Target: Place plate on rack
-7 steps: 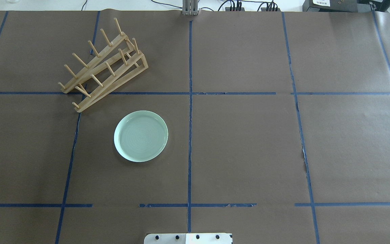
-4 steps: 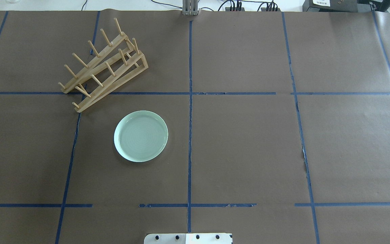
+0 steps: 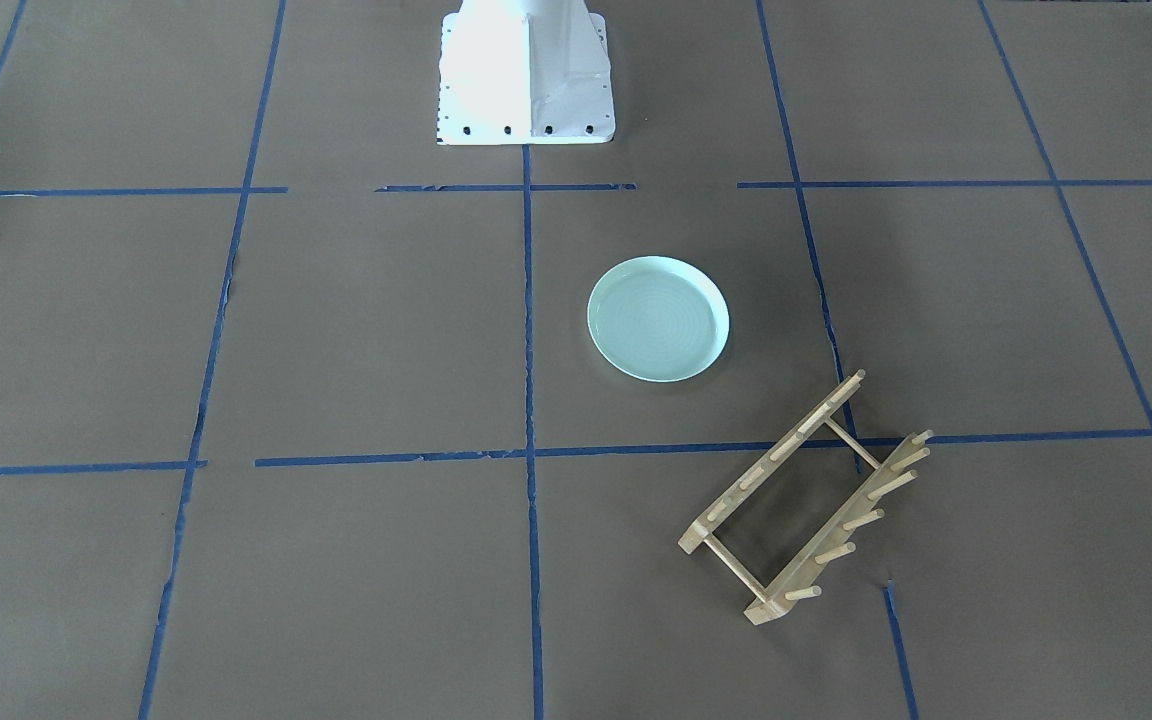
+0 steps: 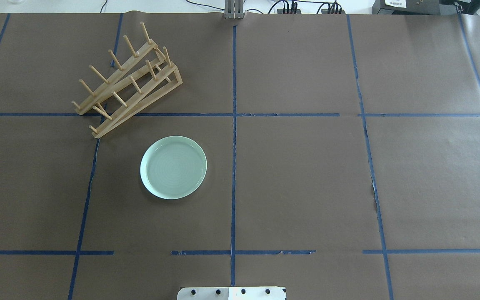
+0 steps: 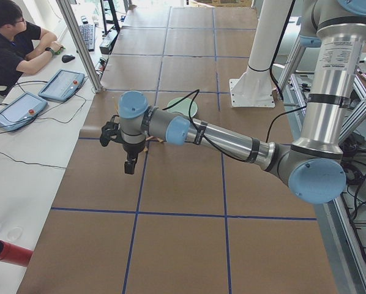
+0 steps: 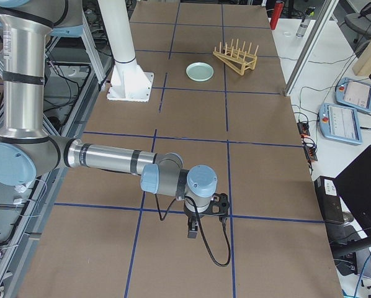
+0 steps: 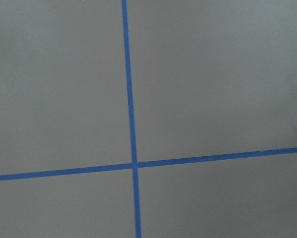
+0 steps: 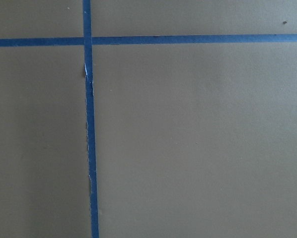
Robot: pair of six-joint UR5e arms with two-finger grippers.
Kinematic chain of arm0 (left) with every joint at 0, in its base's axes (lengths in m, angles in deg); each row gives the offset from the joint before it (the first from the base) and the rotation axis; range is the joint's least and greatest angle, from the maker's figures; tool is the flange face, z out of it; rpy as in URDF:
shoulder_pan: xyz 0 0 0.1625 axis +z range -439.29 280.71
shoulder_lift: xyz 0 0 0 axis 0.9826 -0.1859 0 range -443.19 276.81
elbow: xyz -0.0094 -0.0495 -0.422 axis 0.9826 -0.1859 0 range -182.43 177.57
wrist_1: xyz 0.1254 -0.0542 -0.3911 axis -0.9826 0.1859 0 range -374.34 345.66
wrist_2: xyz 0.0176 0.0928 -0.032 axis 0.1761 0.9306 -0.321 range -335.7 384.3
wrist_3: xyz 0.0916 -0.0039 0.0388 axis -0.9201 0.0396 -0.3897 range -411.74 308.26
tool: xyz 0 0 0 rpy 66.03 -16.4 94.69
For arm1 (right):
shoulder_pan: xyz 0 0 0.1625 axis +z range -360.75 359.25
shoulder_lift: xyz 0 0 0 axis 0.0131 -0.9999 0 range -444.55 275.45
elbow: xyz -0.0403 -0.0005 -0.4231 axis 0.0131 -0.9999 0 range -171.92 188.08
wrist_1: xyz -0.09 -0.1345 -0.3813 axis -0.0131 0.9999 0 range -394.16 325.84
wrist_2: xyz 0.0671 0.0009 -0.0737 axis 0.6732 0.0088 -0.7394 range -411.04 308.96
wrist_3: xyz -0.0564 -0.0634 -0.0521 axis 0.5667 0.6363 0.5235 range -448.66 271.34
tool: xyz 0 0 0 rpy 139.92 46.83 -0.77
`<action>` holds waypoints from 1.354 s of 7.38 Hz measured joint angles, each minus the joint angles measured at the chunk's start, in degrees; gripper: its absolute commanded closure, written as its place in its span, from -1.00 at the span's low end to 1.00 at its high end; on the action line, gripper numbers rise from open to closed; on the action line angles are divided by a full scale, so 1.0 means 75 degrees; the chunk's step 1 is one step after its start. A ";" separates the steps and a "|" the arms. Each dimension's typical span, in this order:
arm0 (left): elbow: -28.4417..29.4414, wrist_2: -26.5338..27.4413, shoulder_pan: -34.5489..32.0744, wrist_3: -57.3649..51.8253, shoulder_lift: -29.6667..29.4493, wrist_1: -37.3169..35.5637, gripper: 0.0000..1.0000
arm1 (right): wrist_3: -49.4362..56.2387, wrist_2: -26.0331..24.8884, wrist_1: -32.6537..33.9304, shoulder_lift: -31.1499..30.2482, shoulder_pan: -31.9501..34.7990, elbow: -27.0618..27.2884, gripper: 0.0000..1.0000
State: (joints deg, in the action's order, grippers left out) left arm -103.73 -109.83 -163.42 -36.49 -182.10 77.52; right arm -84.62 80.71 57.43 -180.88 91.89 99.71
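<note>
Though near rack (image 4: pixel 140 109) — plate (image 4: pixel 173 167) flat

1 plate (image 4: pixel 173 167), 1 rack (image 4: pixel 117 77), ~12 pegs (image 4: pixel 114 59)

Opposed overhead and front cameras share the plate (image 4: pixel 173 167).

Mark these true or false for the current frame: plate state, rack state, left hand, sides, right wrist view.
1. The round pale mint-green plate lies flat on the brown paper-covered table. True.
2. The plate stands between the pegs of the light wooden dish rack. False: it lies apart from the rack, which holds nothing.
3. The left hand grips the plate's rim. False: it hangs above bare paper, clear of the plate.
4. Plate and rack both sit on the robot's left half of the table. True.
5. The right wrist view shows the rack. False: only paper and blue tape.
</note>
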 measured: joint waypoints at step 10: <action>0.2429 0.2163 0.5673 0.8634 -0.5692 -0.2105 -0.99 | 0.0000 0.0000 0.0000 0.0000 0.0011 0.0005 -1.00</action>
State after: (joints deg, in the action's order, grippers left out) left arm -85.51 -93.60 -120.87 28.27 -224.79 61.73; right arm -84.62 80.71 57.42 -180.88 91.97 99.75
